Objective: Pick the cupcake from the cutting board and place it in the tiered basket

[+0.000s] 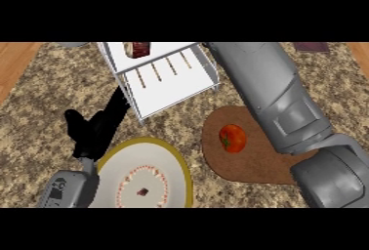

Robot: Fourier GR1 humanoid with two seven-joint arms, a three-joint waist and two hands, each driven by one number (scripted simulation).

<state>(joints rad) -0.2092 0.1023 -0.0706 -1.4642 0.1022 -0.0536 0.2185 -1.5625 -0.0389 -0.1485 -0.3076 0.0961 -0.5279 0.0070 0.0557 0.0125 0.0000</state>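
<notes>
The cupcake sits in the white tiered basket, off the cutting board. The right hand is hidden; the left hand, fingers straight and released, rests lower left.

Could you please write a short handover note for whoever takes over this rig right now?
Left hand: open, resting at lower left beside the plate.
Right hand: out of view; its forearm stretches over the cutting board toward the top edge.
Cupcake: in the tiered basket. A tomato lies on the board.
Done: placement looks complete.
Left: probably only withdrawing the right arm.
</notes>
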